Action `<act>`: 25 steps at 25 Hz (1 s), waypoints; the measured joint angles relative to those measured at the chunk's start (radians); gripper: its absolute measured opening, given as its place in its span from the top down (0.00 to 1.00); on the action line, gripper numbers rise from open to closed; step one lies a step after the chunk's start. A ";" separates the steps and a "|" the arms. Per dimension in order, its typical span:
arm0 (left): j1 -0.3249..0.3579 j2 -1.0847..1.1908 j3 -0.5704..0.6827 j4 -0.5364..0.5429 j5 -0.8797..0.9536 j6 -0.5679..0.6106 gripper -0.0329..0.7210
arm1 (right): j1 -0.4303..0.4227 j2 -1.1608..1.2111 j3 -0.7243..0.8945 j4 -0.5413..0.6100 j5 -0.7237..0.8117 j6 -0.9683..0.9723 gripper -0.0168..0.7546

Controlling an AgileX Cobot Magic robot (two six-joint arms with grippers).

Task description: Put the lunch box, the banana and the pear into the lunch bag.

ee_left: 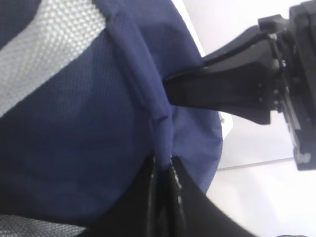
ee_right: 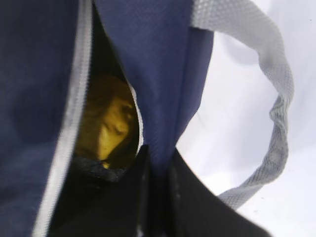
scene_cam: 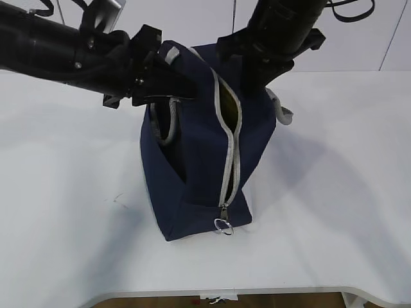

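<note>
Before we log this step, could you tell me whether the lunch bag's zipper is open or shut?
Open: the lunch bag gapes along its zipper, and the right wrist view shows something yellow inside.

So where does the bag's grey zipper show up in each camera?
Exterior: zipper runs down the lunch bag's middle to the ring pull.
Left wrist: not in it.
Right wrist: zipper along the left.
Shared landmark: grey handle.

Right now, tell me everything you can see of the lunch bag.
The lunch bag is navy woven fabric with a grey zipper, open all the way down, ring pull at the bottom. It stands upright on the white table, grey handles hanging. Both grippers pinch its top edges: left, right. Something yellow shows inside.
</note>
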 joint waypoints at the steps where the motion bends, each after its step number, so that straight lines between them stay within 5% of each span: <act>1: 0.000 0.000 0.000 0.000 -0.001 -0.001 0.95 | 0.000 0.000 0.000 0.009 0.000 0.002 0.93; 5: 0.000 0.002 0.000 0.000 0.004 0.000 0.88 | 0.000 -0.002 0.000 0.030 -0.004 0.012 0.76; 10: 0.000 -0.001 -0.010 0.045 0.053 0.000 0.68 | 0.000 -0.009 0.000 0.037 -0.006 0.018 0.53; 15: 0.018 -0.053 -0.014 0.150 0.082 -0.020 0.58 | 0.000 -0.043 0.000 0.037 -0.006 0.020 0.50; 25: 0.128 -0.155 -0.020 0.249 0.273 -0.102 0.57 | 0.000 -0.107 0.000 0.047 -0.006 0.021 0.49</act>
